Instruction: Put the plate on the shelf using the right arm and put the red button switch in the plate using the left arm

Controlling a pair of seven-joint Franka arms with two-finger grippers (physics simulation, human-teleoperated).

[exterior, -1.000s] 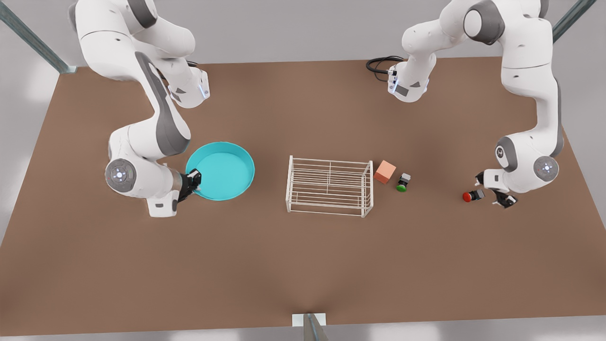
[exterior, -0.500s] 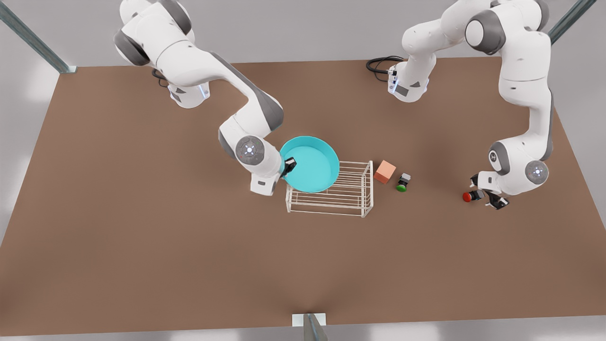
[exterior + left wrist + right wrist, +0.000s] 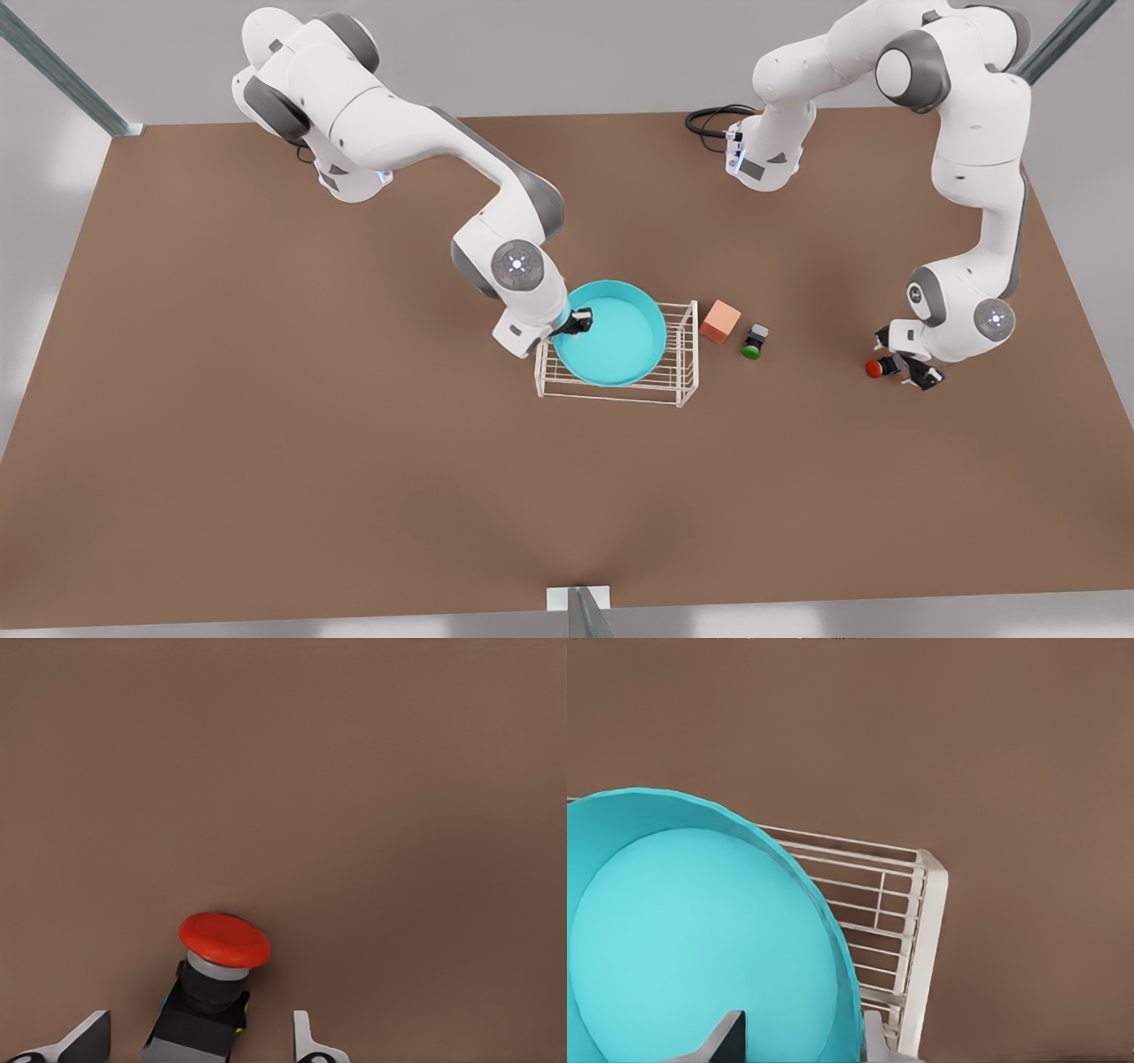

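The right gripper (image 3: 574, 322) is pinching the rim of the plate (image 3: 616, 341), one finger inside the rim and one outside. The plate sits over the top of the shelf (image 3: 687, 354), reaching out from the gripper toward the shelf's far end. I cannot tell if it is resting on the bars or just above them.

The plate looks hard and stiff, so it should not bend. It is wide and shallow and held at one edge only, so I think it could tip or swing if moved fast. The smooth rim may be slippery. The raised rim is the good place to hold it. The shelf is only thin bars, so the plate should go down flat.

The left gripper (image 3: 905, 369) is down low by the tabletop (image 3: 266, 443). Its fingers are spread apart, and the red button switch (image 3: 875, 369) lies between them in the left wrist view, not squeezed. The switch (image 3: 213, 992) looks tiny, light and hard. It lies on its side, so it might roll. The round red cap could slip, so the dark boxy body is the better place to pinch.

A green button switch (image 3: 753, 342) and an orange block (image 3: 720, 321) sit beside the shelf, well away from the left gripper.
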